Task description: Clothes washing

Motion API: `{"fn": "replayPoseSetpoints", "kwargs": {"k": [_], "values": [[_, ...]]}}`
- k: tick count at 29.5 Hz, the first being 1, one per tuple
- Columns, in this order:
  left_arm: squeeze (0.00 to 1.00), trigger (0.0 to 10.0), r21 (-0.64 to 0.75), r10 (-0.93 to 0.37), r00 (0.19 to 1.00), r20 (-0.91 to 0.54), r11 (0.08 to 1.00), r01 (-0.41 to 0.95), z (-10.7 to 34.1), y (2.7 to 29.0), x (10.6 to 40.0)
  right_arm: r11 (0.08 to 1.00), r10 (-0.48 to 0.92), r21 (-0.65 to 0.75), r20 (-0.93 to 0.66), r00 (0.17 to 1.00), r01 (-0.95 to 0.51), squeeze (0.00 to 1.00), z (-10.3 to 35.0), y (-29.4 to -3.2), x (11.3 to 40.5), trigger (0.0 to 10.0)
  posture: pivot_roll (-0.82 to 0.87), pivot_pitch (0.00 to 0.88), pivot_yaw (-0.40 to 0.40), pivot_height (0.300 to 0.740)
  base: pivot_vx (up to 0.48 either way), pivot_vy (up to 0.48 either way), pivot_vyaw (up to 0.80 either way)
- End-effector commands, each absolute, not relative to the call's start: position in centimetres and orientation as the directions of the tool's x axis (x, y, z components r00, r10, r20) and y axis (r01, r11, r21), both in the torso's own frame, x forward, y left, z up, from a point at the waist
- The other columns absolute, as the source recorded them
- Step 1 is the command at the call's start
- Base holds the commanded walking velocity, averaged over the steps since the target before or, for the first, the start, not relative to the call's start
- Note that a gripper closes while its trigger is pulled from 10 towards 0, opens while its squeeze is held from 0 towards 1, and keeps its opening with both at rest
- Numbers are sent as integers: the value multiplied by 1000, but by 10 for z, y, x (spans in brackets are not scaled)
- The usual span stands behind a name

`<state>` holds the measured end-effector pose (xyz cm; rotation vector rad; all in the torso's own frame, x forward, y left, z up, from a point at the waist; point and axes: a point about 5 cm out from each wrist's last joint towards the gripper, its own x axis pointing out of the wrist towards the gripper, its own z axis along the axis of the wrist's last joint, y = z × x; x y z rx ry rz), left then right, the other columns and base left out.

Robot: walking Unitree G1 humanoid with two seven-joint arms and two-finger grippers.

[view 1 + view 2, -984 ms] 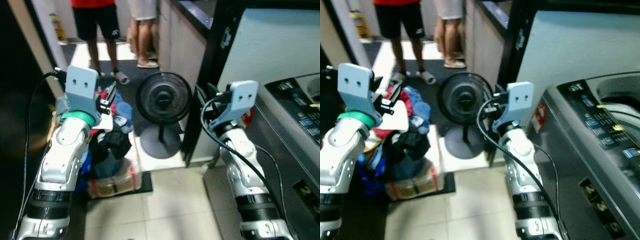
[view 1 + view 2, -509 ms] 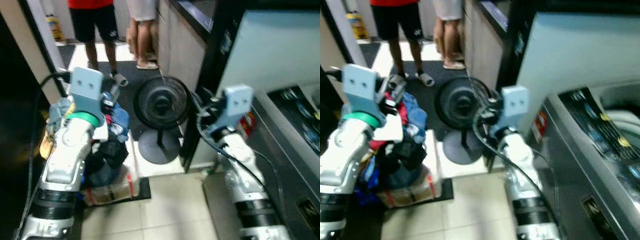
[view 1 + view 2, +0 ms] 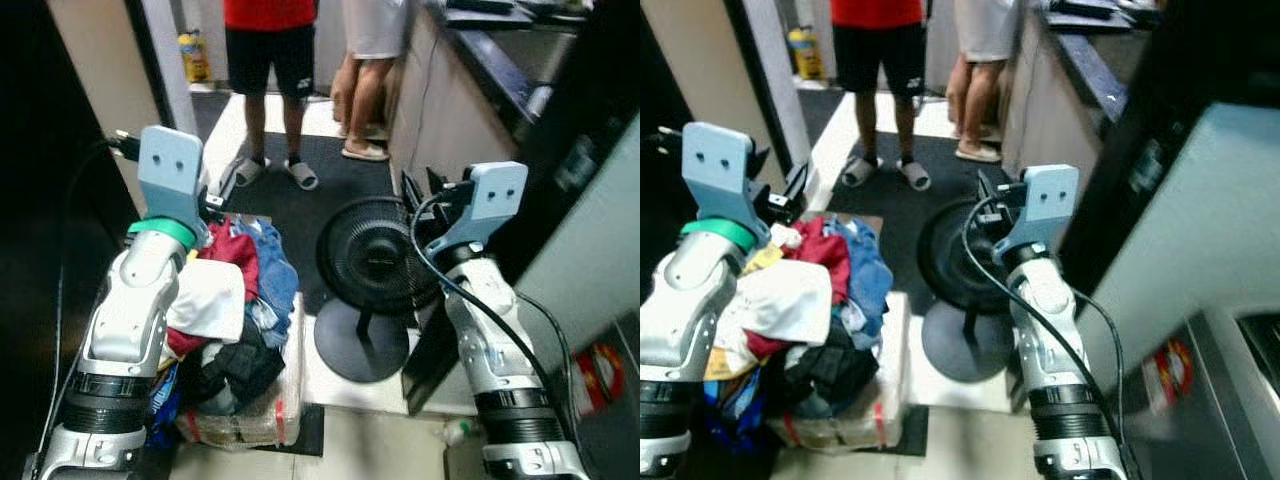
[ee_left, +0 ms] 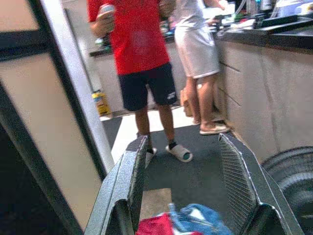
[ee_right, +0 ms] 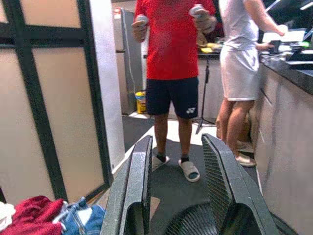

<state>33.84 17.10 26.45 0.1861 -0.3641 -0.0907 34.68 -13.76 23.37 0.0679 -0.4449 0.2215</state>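
Left claw [image 4: 181,191] fingers spread, empty, above laundry pile [image 3: 235,330], right claw [image 5: 178,191] spread, empty, over fan [image 3: 375,255]

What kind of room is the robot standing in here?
Probably a home's laundry corner off the kitchen: a heaped pile of clothes, a floor fan on tiles, and a dark counter where two people stand.
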Motion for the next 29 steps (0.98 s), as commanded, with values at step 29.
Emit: {"fn": "replayPoseSetpoints", "kwargs": {"k": [29], "values": [[0,10000,137,-118,972,202,986,91,232,170,341,961,257,-8,388,885,-275,0,214,-128,343,10000,84,40,17,740,0,0,15]]}}
